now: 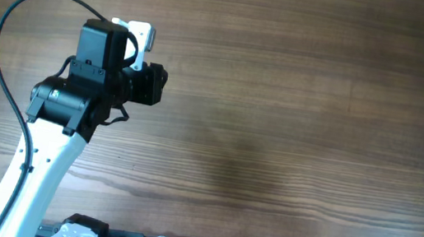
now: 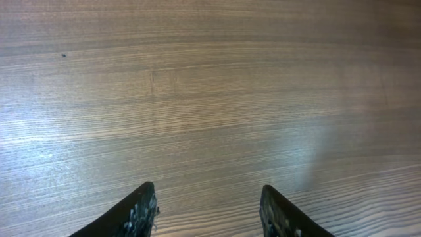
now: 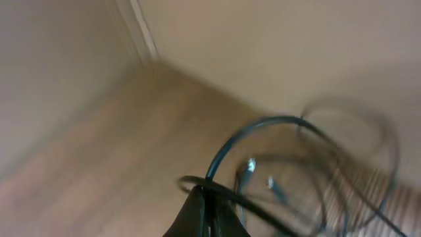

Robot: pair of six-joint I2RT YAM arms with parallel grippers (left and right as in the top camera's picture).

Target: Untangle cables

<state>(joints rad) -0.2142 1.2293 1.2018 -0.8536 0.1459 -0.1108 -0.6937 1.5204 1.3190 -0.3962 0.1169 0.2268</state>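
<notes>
Closest in the blurred right wrist view, the right hand (image 3: 204,209) has its fingers pressed together on the cables (image 3: 276,120). Their thin dark loops hang beyond it, partly screening a pale wall. Farther across the wooden worktop (image 1: 281,103), the left hand (image 2: 207,204) hangs half open above the wood grain, holding nothing.

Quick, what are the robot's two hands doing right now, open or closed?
Left hand: open, holding nothing.
Right hand: closed on thin black looped cables.

White left arm (image 1: 33,161), black left hand (image 2: 209,209)
</notes>
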